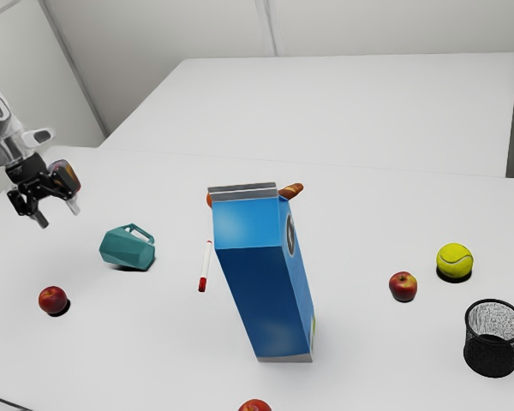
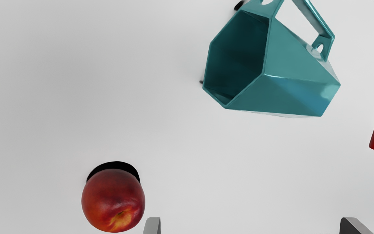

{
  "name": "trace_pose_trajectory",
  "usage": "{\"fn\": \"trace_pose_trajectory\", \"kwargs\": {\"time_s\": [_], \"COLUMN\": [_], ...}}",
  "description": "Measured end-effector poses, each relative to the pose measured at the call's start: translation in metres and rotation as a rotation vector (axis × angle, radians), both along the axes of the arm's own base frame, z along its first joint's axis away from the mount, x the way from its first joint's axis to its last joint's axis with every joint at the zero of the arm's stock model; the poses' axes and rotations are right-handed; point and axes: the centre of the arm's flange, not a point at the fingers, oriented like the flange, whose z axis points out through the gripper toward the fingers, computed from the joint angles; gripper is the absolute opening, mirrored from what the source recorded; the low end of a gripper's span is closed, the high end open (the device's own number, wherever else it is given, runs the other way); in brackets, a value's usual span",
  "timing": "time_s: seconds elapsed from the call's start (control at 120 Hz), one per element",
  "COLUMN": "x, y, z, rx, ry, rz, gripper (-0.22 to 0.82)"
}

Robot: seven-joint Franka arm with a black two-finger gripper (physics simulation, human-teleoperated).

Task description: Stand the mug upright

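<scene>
Judging by its glossy, faceted walls, the mug should be stiff, fairly light, a little slippery, and liable to chip if I let it drop. It lies on its side on the table, its mouth toward the exterior view's left. My gripper is open and empty, up above the table. I'd favour a hold across the body near the rim, with room to swing the base down; the handle is thinner and might let the mug twist. The peach sits near enough to roll if I brush it, and the marker lies past the base, with the tall carton beyond it to mind when turning.
</scene>
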Motion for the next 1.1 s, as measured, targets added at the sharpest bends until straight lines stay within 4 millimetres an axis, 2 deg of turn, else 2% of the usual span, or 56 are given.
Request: {"fn": "trace_pose_trajectory", "kwargs": {"time_s": [0.183, 0.392, 0.783, 1.1], "x": [0.014, 0.036, 0.06, 0.057], "y": [0.02, 0.02, 0.017, -0.001], "z": [-0.038, -0.076, -0.121, -0.144], "rx": [-0.11, -0.228, -0.338, -0.415], "ry": [-0.036, -0.092, -0.197, -0.192], "rz": [-0.004, -0.015, 0.005, 0.041], "gripper": [0.6, 0.6, 0.6, 0.6]}}
